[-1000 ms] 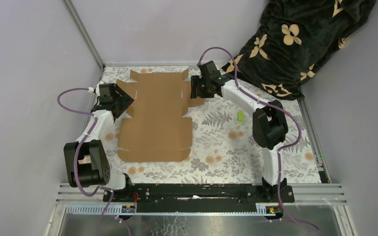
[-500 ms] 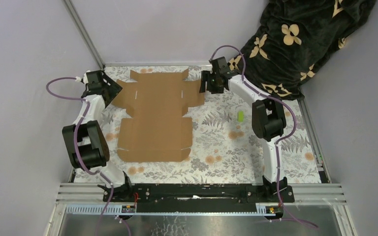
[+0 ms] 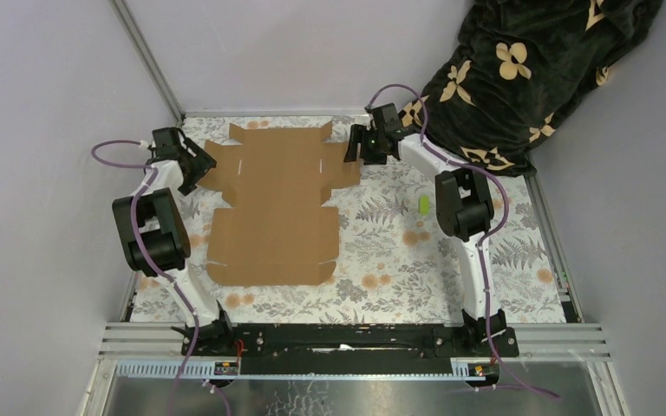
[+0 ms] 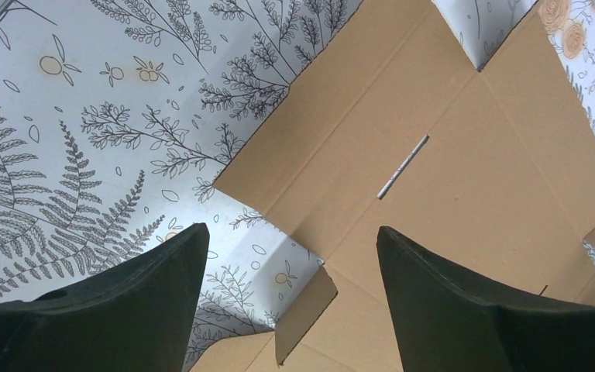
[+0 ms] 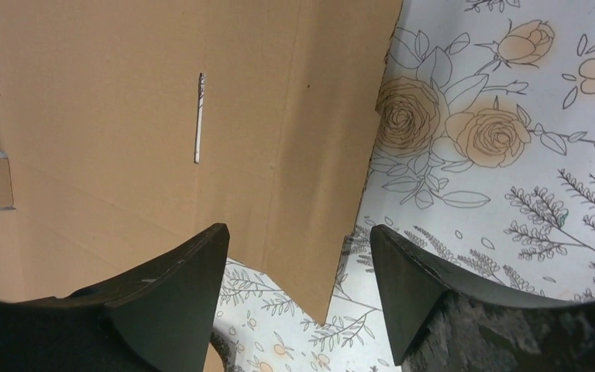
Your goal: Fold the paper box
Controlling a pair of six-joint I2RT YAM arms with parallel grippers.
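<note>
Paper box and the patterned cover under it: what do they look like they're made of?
The paper box looks like plain brown cardboard, matte and unprinted, probably corrugated. Crease lines and a clean die-cut slit show in the right wrist view. The table cover is a white sheet printed with ferns and roses; whether it is cloth or vinyl I cannot tell.

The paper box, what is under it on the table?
Under the flat paper box only the floral table cover shows, around its edges. Whatever lies beneath the cardboard itself is covered and cannot be seen.
</note>
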